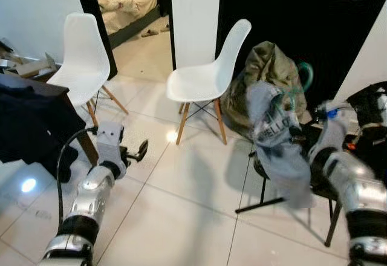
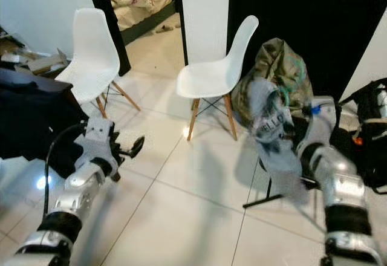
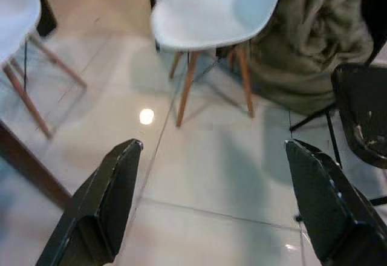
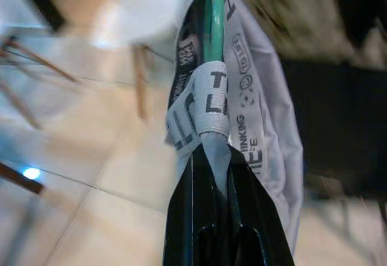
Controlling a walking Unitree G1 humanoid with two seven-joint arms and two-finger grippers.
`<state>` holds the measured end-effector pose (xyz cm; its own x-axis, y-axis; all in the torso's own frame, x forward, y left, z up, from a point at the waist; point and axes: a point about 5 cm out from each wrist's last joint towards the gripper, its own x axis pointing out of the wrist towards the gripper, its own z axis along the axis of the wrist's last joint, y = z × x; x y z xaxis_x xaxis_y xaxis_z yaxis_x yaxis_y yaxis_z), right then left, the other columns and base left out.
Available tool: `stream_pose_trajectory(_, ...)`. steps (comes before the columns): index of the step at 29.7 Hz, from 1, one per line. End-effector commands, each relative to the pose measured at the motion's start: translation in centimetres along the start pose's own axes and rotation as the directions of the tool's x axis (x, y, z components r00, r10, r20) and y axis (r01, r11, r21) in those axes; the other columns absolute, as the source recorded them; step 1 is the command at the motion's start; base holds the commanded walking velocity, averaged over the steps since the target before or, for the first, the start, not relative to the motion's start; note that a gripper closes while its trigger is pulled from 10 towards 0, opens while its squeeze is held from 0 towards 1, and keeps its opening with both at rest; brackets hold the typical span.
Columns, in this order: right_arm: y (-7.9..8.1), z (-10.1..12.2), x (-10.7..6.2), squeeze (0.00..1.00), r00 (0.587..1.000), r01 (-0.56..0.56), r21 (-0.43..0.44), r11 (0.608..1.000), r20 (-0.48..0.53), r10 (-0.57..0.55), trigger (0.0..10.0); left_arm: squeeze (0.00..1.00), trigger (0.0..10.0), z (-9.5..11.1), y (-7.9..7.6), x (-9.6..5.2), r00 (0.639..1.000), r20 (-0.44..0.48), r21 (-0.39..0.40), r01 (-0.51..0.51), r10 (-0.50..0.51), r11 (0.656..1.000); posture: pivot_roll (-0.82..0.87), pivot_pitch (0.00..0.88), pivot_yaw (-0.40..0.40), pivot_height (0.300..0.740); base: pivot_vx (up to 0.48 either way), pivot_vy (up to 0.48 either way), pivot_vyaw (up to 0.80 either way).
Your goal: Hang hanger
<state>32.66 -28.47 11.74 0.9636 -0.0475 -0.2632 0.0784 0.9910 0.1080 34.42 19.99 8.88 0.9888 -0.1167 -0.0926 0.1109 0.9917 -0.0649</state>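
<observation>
A green hanger (image 1: pixel 304 73) carries a grey printed T-shirt (image 1: pixel 275 139) that hangs down over a black stool at the right. My right gripper (image 4: pixel 211 152) is shut on the hanger's green bar and the shirt's neck; in the left eye view the right gripper (image 1: pixel 297 134) sits at the shirt's right side, mostly in plain view. My left gripper (image 1: pixel 136 152) is held low at the left above the tiled floor. In the left wrist view the left gripper (image 3: pixel 211 151) is open with nothing between its fingers (image 3: pixel 106 199).
Two white chairs (image 1: pixel 208 75) (image 1: pixel 81 54) stand ahead. An olive bag (image 1: pixel 269 63) leans against a dark door behind the shirt. A black stool (image 1: pixel 275 201) is under the shirt. A dark table with dark cloth (image 1: pixel 30 121) is at the left. An open doorway (image 1: pixel 133 6) lies ahead.
</observation>
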Motion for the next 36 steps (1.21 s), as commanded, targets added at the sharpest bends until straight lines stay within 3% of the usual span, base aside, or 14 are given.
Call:
stream_pose_trajectory(1, -0.9, -0.9, -0.2, 0.0, 0.996, 0.088, 0.005, 0.996, 0.012, -0.088, 10.0, 0.0, 10.0, 0.4, 0.5, 0.3, 1.0, -0.001, -0.023, -0.022, 0.022, 0.999, -0.08, 0.037, 0.028, 0.74, 0.0, 0.0, -0.71)
stream_pose_trajectory(4, -1.6, -3.8, -0.6, 0.0, 0.978, 0.207, 0.081, 0.975, -0.028, -0.206, 10.0, 0.0, 10.0, 0.2, -0.4, 0.6, 0.998, -0.034, 0.0, 0.06, -0.06, 0.998, -0.1, 0.036, 0.028, 0.74, 0.0, 0.0, -0.73)
stream_pose_trajectory(6, -1.6, -3.9, -0.6, 0.0, 0.974, 0.225, 0.098, 0.969, -0.012, -0.225, 10.0, 0.0, 10.0, 0.1, -1.2, 0.7, 0.992, -0.056, 0.039, 0.12, -0.117, 0.992, -0.1, 0.04, 0.03, 0.74, 0.0, 0.0, -0.72)
stream_pose_trajectory(7, -1.6, -3.9, -0.6, 0.0, 0.974, 0.225, 0.098, 0.969, -0.012, -0.225, 10.0, 0.0, 10.0, 0.1, -1.2, 0.7, 0.992, -0.056, 0.039, 0.12, -0.117, 0.992, -0.1, 0.04, 0.03, 0.74, 0.0, 0.0, -0.7)
stream_pose_trajectory(9, -1.5, -3.2, -0.2, 0.0, 0.965, 0.26, 0.113, 0.959, -0.001, -0.262, 10.0, 0.0, 10.0, 0.4, -2.3, 1.3, 0.984, -0.074, 0.131, 0.171, -0.162, 0.977, -0.11, 0.088, 0.031, 0.74, 0.0, 0.0, -0.72)
stream_pose_trajectory(11, -1.4, -2.8, 0.0, 0.0, 0.962, 0.27, 0.114, 0.956, 0.007, -0.273, 10.0, 0.0, 10.0, 0.7, -2.5, 1.6, 0.983, -0.075, 0.16, 0.175, -0.165, 0.972, -0.11, 0.088, 0.031, 0.74, 0.0, 0.0, -0.72)
stream_pose_trajectory(14, -0.4, -2.1, 0.4, 0.0, 0.965, 0.259, 0.05, 0.965, 0.033, -0.261, 10.0, 0.0, 10.0, 1.7, -2.6, 2.1, 0.988, -0.055, 0.265, 0.155, -0.146, 0.952, -0.11, 0.12, 0.042, 0.74, 0.0, 0.0, -0.72)
stream_pose_trajectory(18, -0.2, -1.5, 0.6, 0.0, 0.96, 0.267, 0.058, 0.962, 0.068, -0.27, 10.0, 0.0, 10.0, 2.5, -2.6, 2.4, 0.99, -0.025, 0.314, 0.14, -0.139, 0.939, -0.11, 0.141, 0.041, 0.74, 0.0, 0.0, -0.72)
stream_pose_trajectory(30, 0.0, -0.2, 1.0, 0.0, 0.956, 0.27, 0.037, 0.962, 0.113, -0.272, 10.0, 0.0, 10.0, 4.3, -2.1, 3.0, 0.998, 0.039, 0.359, 0.032, -0.049, 0.933, -0.12, 0.148, 0.052, 0.74, 0.0, 0.0, -0.72)
stream_pose_trajectory(33, 0.8, -0.2, 0.6, 0.0, 0.967, 0.217, 0.006, 0.976, 0.137, -0.216, 10.0, 0.0, 10.0, 3.9, -1.1, 2.5, 0.998, 0.056, 0.289, -0.019, 0.003, 0.957, -0.09, 0.131, 0.061, 0.74, 0.0, 0.0, -0.72)
stream_pose_trajectory(36, 1.1, -0.3, 0.4, 0.0, 0.97, 0.199, -0.009, 0.98, 0.142, -0.195, 10.0, 0.0, 10.0, 3.6, -0.9, 2.3, 0.999, 0.054, 0.267, -0.023, 0.009, 0.963, -0.09, 0.131, 0.061, 0.74, 0.0, 0.0, -0.72)
